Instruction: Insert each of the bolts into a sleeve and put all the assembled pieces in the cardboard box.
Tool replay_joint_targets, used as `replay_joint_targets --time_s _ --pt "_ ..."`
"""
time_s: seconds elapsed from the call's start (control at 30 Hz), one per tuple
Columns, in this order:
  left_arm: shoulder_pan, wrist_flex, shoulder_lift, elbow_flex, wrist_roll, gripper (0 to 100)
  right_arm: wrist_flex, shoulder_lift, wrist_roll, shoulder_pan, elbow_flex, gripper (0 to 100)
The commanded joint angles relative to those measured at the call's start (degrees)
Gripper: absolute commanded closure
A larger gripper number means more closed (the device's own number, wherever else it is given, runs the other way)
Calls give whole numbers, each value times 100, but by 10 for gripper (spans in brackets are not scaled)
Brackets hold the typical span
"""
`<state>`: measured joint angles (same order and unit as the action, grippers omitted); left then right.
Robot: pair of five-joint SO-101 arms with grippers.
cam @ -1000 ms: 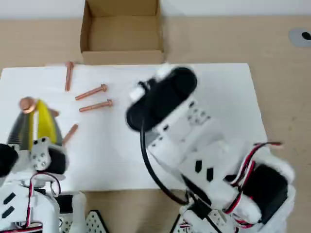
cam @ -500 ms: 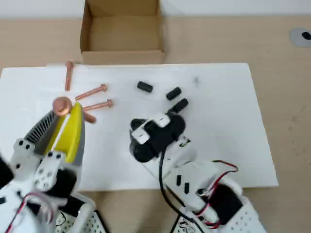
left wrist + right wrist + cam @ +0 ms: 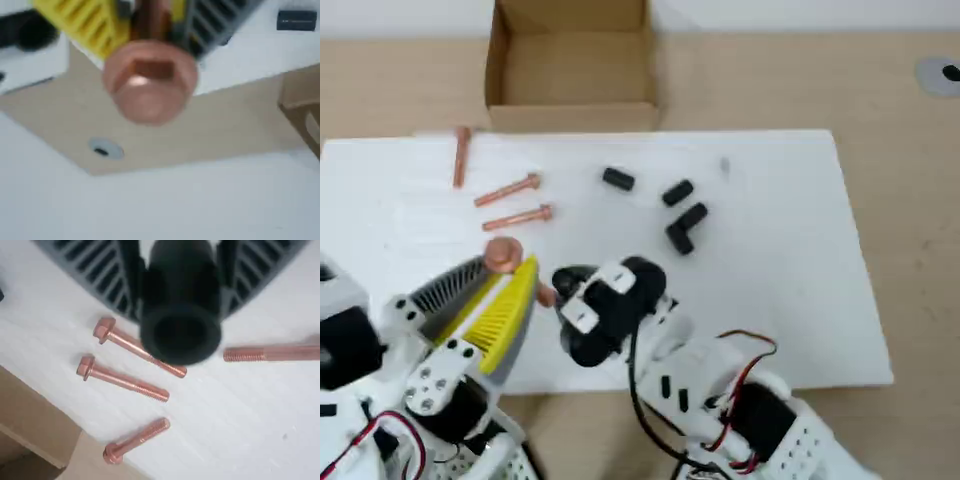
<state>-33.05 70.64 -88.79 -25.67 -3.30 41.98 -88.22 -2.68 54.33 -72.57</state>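
Here's the state of play: nothing is assembled so far. The left gripper (image 3: 508, 270) is closed tight on one copper bolt (image 3: 150, 82), fingers pinching the shank with the hex head sticking out past the tips. The right gripper (image 3: 180, 270) is clamped round a black sleeve (image 3: 181, 332), open bore out beyond its fingers. In the high view both arms sit low over the near edge of the white sheet (image 3: 770, 300), and the held bolt's far end lies just beside the right arm's wrist. So bolt and sleeve are close, but I can't tell whether they line up, and the bolt is not in the bore.

What's left? Plenty. Four loose bolts (image 3: 507, 190) lie on the sheet toward the left, one of them hidden under the left gripper in the high view. Loose sleeves (image 3: 617, 179) are scattered mid-sheet – at least three, with the nearest pair (image 3: 685, 228) seemingly touching, so the count is uncertain. The cardboard box (image 3: 570, 118) stands on the table beyond the sheet's far edge, and no assembled piece shows in it.

My read: first pairing about to be attempted – every insertion and every drop into the box is yet to come
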Motion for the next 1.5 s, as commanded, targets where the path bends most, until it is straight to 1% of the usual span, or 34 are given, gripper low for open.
replay_joint_targets --time_s 0.0,0.07,0.2,0.33,0.4,0.53,0.63,0.77,0.9,1.03,1.17,1.37,1.47 --pt "-35 -9 -312 -308 -9 992 -176 -101 0 84 136 988" --pt "-26 -18 -479 -580 0 992 -176 -101 0 84 154 988" --pt "-26 -299 -752 -1125 26 992 -176 -110 0 92 171 988" --pt "-18 -747 -945 -1802 352 992 -176 -119 -9 101 171 988" --pt "167 -1029 -1068 -2084 448 992 -176 -119 -9 101 171 988" --pt "826 -1688 -1323 -2523 422 992 -176 -119 -9 101 171 988" --pt "1090 -1890 -1437 -2690 422 992 -176 -119 -9 101 171 988" --pt "1090 -1793 -1455 -2690 396 992 -176 -119 -88 92 163 988" --pt "1090 -1793 -1446 -2681 -9 992 -176 -75 -404 84 145 988" --pt "1081 -1793 -1446 -2646 -185 993 -176 -75 -404 84 119 988" --pt "1046 -1626 -1464 -2637 -202 993 -176 -75 -404 84 119 988" --pt "404 -1116 -1455 -2303 -308 993 -176 -75 -404 84 119 988" --pt "352 -1099 -1446 -2242 -316 993 -167 -75 -404 84 110 988"
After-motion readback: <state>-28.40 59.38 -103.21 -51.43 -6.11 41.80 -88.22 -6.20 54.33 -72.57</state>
